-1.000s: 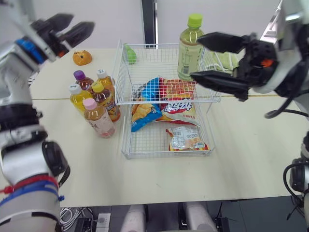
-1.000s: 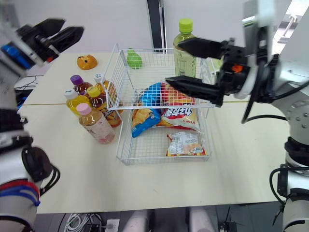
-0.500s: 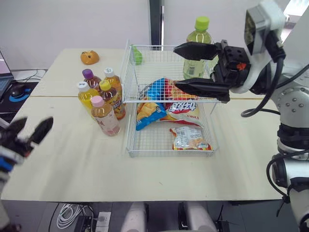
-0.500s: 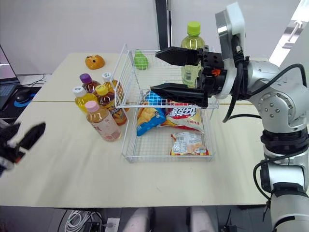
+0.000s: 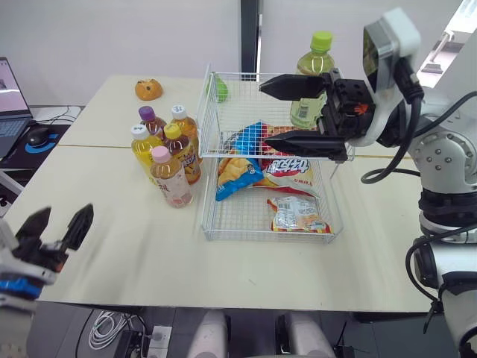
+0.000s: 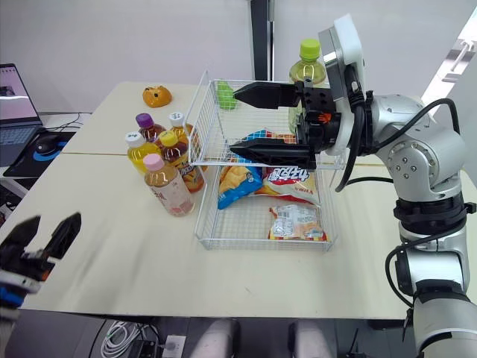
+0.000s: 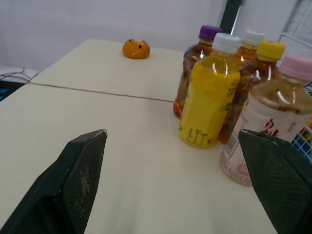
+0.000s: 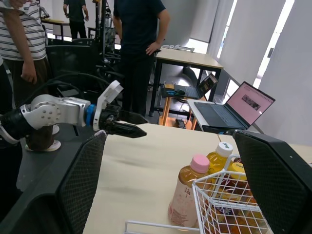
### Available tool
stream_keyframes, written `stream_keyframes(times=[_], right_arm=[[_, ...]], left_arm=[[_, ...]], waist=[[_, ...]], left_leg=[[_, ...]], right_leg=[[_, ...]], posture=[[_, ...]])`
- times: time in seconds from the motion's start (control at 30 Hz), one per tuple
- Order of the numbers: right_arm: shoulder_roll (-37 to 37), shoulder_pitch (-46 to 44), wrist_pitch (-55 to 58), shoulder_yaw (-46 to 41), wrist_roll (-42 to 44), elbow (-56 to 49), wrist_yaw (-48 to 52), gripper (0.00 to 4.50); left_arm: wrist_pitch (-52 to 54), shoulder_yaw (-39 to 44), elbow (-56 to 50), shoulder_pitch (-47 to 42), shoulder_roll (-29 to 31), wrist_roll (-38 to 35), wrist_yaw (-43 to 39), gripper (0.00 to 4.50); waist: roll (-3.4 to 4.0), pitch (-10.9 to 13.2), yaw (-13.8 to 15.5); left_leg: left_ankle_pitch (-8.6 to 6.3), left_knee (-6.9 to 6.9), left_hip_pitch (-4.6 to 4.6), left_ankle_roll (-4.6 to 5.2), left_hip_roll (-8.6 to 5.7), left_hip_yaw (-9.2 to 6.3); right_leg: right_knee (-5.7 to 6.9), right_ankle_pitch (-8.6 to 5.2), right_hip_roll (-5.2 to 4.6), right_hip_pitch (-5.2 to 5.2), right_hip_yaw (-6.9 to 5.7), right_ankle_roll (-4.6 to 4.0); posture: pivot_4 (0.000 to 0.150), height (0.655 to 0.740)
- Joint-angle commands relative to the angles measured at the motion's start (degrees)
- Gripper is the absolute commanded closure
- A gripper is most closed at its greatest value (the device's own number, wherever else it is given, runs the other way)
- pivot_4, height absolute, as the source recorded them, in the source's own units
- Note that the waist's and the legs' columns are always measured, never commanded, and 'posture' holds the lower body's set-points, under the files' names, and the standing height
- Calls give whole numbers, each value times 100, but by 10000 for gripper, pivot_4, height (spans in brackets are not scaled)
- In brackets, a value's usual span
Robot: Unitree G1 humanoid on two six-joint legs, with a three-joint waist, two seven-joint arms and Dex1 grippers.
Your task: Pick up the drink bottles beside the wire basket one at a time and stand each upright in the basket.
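Note:
Several small drink bottles stand in a cluster left of the wire basket (image 5: 268, 237): a pink-capped one (image 5: 171, 179) in front, a yellow juice one (image 5: 141, 145), and yellow-capped (image 5: 176, 145), purple-capped (image 5: 147, 121) and white-capped (image 5: 180, 119) ones behind. A tall green-capped bottle (image 5: 314, 78) stands upright at the basket's far right corner; I cannot tell whether it is inside. My right gripper (image 5: 264, 112) hangs open above the basket, holding nothing. Open and low by the table's near left edge is my left gripper (image 5: 65, 216), facing the bottles (image 7: 209, 102) from a distance.
Snack bags (image 5: 279, 160) lie in the basket, and a green object (image 5: 220, 89) sits at its far left corner. An orange toy (image 5: 149, 89) rests at the table's back left. A laptop (image 5: 11, 104) and mouse (image 5: 37, 136) sit on a side desk. People (image 8: 139, 44) stand beyond the table.
My left arm has dropped from high at the far left to the table's near left edge, still open. The right gripper has moved left over the basket. The camera shifted too.

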Motion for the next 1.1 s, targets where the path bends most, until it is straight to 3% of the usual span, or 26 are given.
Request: stream_keyframes(times=[0.03,0.43,1.1], right_arm=[[-35,-130,-92,-180,-42,-139,-54,0],[-249,170,103,-434,46,-693,-497,0],[-388,266,378,-596,221,-1107,-998,0]], left_arm=[[3,-381,115,-750,492,-91,332,500],[5,-2115,2339,-3117,1539,704,457,500],[-1159,-2883,4198,-4137,1513,1493,-158,500]], waist=[[0,0,4],[2,2,-79],[2,2,-145]], left_leg=[[0,0,0,0,-3,-1],[0,-23,3,0,-3,3],[0,-40,3,0,-5,4]], right_leg=[[0,0,1,0,-2,0],[-1,3,13,-8,1,-2],[-4,3,4,-13,1,-2]], posture=[[1500,7400],[1500,7400],[1500,7400]])
